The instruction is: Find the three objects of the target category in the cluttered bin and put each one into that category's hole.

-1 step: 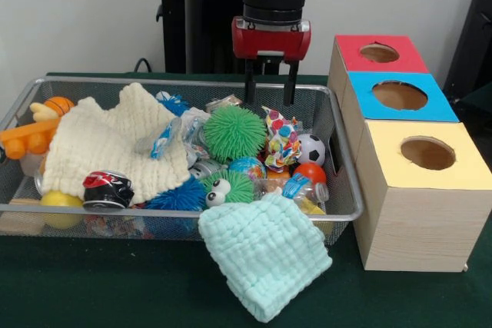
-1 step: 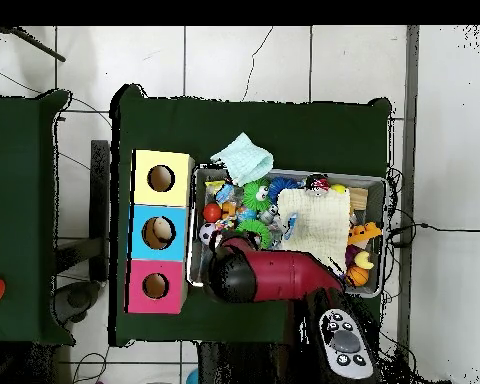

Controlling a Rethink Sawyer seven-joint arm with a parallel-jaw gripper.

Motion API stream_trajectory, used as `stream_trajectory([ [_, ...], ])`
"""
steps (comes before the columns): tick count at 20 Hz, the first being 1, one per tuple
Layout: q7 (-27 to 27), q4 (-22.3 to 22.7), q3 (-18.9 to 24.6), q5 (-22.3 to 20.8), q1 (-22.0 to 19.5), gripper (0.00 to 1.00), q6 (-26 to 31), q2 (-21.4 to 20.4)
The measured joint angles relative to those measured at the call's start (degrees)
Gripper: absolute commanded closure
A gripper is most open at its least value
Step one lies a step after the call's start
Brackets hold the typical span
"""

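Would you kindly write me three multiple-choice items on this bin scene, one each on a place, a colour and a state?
1. Where is the mint cloth?
A. Draped over the bin's near rim
B. Inside the red box
C. Under the cream cloth

2. What colour tops the box nearest the front camera?
A. Red
B. Blue
C. Yellow

3. How is the tool now?
A. Shut on the soccer ball
B. Open and empty above the bin
C. Inside a hole

Answers: 1 A, it hangs over the wire bin onto the table. 2 C, the yellow box stands closest. 3 B, its fingers stand apart with nothing between them.
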Motion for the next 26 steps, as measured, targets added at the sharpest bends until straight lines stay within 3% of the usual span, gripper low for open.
stream_trajectory([
  [26,0.00,-5.18,-0.08,0.02,2.90,0.00,0.17,1.42],
])
